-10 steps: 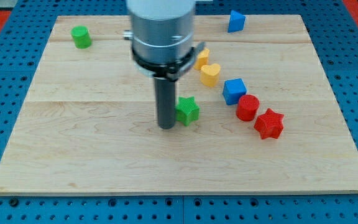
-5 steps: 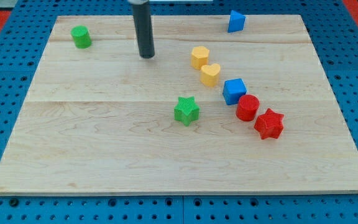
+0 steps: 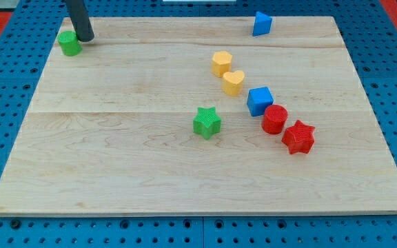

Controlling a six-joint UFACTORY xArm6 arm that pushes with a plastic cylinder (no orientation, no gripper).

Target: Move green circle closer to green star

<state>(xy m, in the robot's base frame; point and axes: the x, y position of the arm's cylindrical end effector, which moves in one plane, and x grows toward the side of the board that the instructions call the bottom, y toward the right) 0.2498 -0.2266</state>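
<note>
Green circle [image 3: 68, 43]: short ridged cylinder, upright

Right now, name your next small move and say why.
Probably swing my tip round to the view's left of the green circle. It sits right against the circle's right side, the side facing the green star, so pushing from here would drive the circle farther away.

Bright, even light; sharp focus; faint soft shadows.
</note>
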